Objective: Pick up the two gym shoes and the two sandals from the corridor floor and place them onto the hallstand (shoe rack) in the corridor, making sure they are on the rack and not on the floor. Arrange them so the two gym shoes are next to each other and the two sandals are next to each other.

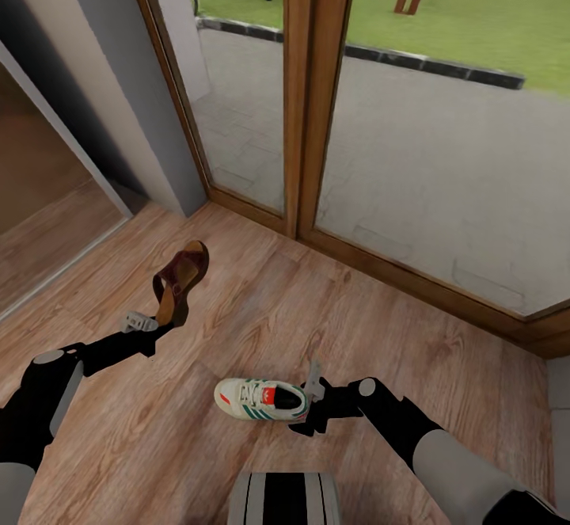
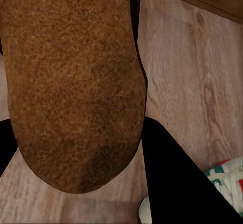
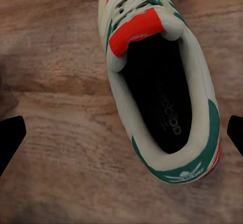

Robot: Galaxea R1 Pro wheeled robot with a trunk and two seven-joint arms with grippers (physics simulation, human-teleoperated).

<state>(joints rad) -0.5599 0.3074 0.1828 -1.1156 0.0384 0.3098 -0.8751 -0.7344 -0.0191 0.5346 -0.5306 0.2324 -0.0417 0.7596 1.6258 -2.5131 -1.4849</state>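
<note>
Jaws: my left gripper (image 1: 162, 321) clamps a sandal (image 1: 180, 279), lifted off the floor (image 1: 261, 303) | my right gripper (image 3: 121, 135) spread wide, sneaker (image 3: 159, 77) heel between fingertips (image 3: 10, 138) (untouched).

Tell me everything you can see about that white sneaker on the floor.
The gym shoe is a white lace-up sneaker with green side stripes, a red tongue patch, white laces and a dark inside; its heel is green with a white logo. It sits upright on its sole on the wood-grain floor, toe toward the robot's left. The right end effector is open, a finger on each side of the heel end; actual contact cannot be told.
</note>
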